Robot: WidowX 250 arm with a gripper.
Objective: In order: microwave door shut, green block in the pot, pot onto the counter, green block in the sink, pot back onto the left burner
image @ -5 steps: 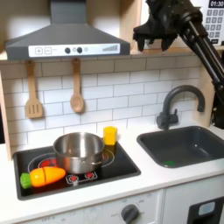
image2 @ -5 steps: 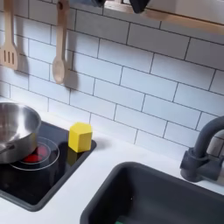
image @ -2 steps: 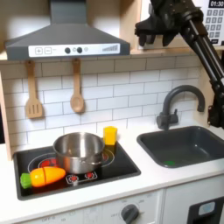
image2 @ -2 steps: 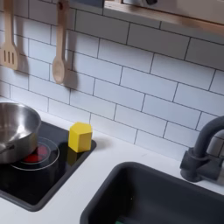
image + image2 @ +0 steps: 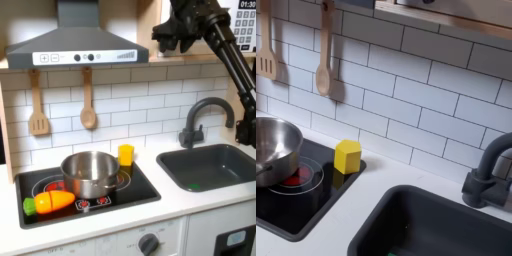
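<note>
One pot (image 5: 90, 172) sits on cooktop (image 5: 135, 190), over your left burner (image 5: 294, 179) in both exterior views. Yellow block (image 5: 348, 156) just behind pot, near tiled wall. Green-topped carrot (image 5: 54, 201) at cooktop's front corner. Sink (image 5: 215, 165) well apart from pot. Your hand (image 5: 176, 38) high above sink, by microwave; finger spread unreadable.

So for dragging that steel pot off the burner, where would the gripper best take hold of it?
Best guess: the pot rim, pinched from straight above, one finger inside the wall and one outside. It stands upright and lidless, with thin low sides and no handle in sight. The right-hand part of the rim in the first exterior view looks freest, since the carrot lies at the front left and the yellow block behind.
</note>
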